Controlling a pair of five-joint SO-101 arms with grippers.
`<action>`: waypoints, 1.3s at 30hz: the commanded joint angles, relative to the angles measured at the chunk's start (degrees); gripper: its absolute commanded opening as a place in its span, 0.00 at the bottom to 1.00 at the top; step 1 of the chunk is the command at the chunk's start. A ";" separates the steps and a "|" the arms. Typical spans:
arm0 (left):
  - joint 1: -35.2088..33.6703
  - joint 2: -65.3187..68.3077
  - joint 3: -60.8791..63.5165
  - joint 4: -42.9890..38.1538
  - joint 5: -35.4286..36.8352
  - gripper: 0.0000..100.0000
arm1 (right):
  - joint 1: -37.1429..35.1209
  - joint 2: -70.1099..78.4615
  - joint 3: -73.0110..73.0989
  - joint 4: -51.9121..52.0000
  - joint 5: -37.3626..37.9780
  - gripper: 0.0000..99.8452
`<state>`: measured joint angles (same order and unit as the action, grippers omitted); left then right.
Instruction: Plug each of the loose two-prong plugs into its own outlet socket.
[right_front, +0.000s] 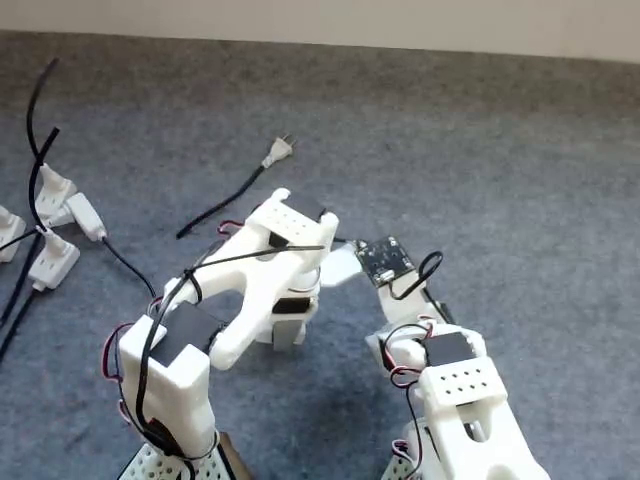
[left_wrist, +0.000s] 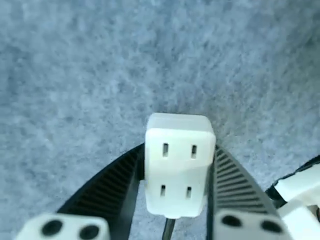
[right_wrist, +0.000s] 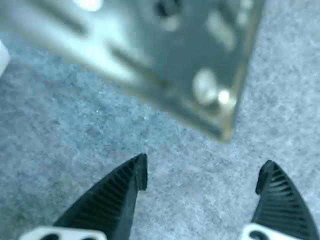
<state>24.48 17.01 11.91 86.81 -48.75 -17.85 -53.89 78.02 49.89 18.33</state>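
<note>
Left gripper (left_wrist: 178, 150) was clamped on a white socket (left_wrist: 176, 170), whose two pairs of slots faced the wrist camera, over grey carpet (left_wrist: 75, 75). Right gripper (right_wrist: 205, 162) hung above the carpet with its jaws spread wide. A loose plug (right_front: 278, 150) on a black cord (right_front: 220, 205) lay beyond the arms, well apart from other sockets (right_front: 52, 190) at the left edge.

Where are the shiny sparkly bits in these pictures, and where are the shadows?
Right wrist view: small bright glints sit on the circuit board close to the camera. Left wrist view: the white socket block is lit brightest on top, and the carpet looks a little darker right beside it. High view: a soft shadow with no hard edge lies under an arm.
</note>
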 joint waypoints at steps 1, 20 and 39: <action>-1.54 -0.40 -4.00 -0.26 0.70 0.31 | -0.57 -0.40 -0.40 -0.66 -0.18 0.33; -25.10 -0.40 -31.87 4.75 14.51 0.34 | -0.57 -0.31 -1.98 3.03 -0.09 0.33; -32.48 23.52 -36.97 -14.42 18.81 0.32 | -0.57 -0.66 -2.24 3.03 -0.18 0.33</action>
<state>-6.64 40.04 -21.41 72.57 -30.37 -17.85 -53.89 76.62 53.05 18.33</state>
